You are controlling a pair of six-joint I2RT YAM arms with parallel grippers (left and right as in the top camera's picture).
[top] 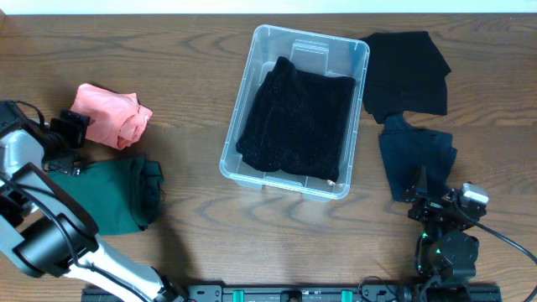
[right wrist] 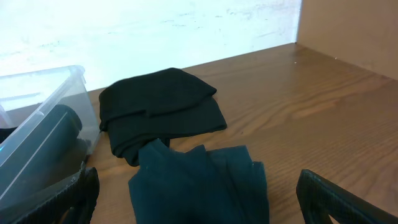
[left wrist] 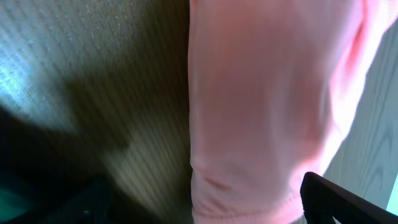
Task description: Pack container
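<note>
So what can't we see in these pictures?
Overhead: the bottom of the box, and anything lying there, is covered by the black sweater.
Overhead: part of the green cloth is behind the left arm.
Left wrist: the pink cloth is too close, so it is blurry and cut off by the edges.
Right wrist: the box runs off the left edge; the dark blue cloth runs off the bottom.

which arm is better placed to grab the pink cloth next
Left. The left pincer, open, is beside the pink cloth; the right pincer sits beyond the container, by the dark blue cloth.
</note>
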